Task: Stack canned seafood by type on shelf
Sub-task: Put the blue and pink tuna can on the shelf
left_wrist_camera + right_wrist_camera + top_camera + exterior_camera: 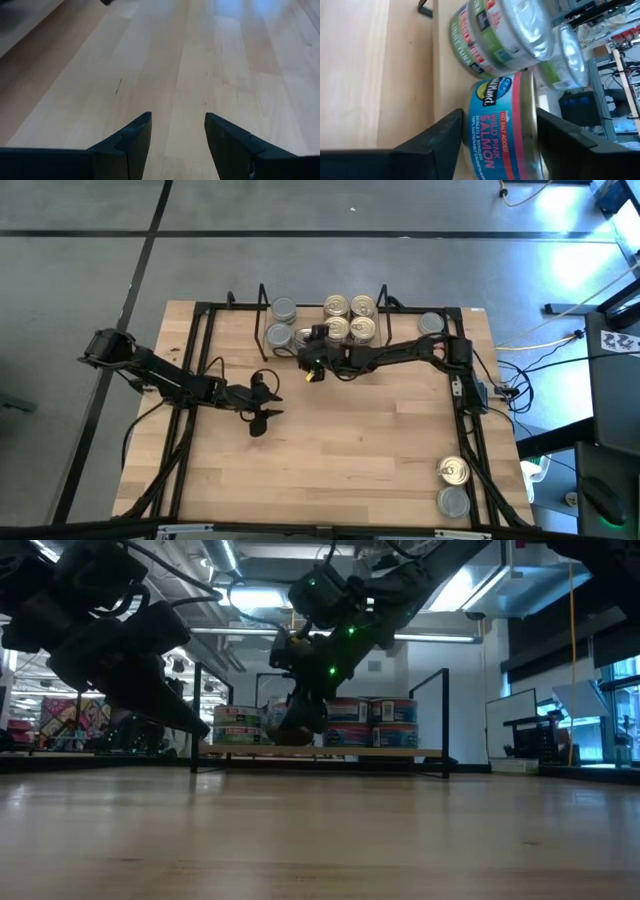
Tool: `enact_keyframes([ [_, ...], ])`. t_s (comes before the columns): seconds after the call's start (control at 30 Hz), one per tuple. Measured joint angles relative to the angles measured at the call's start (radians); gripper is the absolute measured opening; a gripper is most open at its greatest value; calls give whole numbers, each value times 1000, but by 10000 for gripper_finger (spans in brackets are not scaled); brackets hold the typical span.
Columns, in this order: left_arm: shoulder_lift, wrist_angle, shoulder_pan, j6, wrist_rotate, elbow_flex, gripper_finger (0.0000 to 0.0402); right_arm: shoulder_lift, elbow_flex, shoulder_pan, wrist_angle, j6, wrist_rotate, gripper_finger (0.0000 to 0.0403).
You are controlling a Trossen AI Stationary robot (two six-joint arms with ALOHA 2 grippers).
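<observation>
The shelf (320, 348) stands at the table's far edge. Two grey-topped tins (281, 323) sit at its left and several gold-topped tins (350, 318) at its right. My right gripper (306, 340) reaches in between them. It is starting to open, its fingers still against either side of a blue-and-pink salmon tin (500, 130). That tin stands on the shelf board (445, 75) beside the green-labelled tins (490, 40). My left gripper (262, 420) hangs open over bare tabletop at the left, nothing between its fingers (130, 145).
A grey-topped tin (431, 324) sits on the table right of the shelf. One gold-topped tin (453, 470) and one grey-topped tin (453, 502) stand near the front right corner. The shelf's black wire end frames (445, 720) rise at both ends. Bare tabletop (350, 440) lies in the middle.
</observation>
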Motion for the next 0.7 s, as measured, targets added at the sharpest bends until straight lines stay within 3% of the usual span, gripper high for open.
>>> enact_keyframes([
  [0.37, 0, 5, 0, -30, 0, 0, 182, -12, 0, 30, -48, 73, -5, 303],
  [0.53, 3, 102, 0, 18, 0, 11, 182, -137, 0, 168, -250, 168, -22, 303],
  [0.7, 47, 99, 19, 137, 0, 95, 182, -264, -67, 324, -461, 312, -97, 281],
])
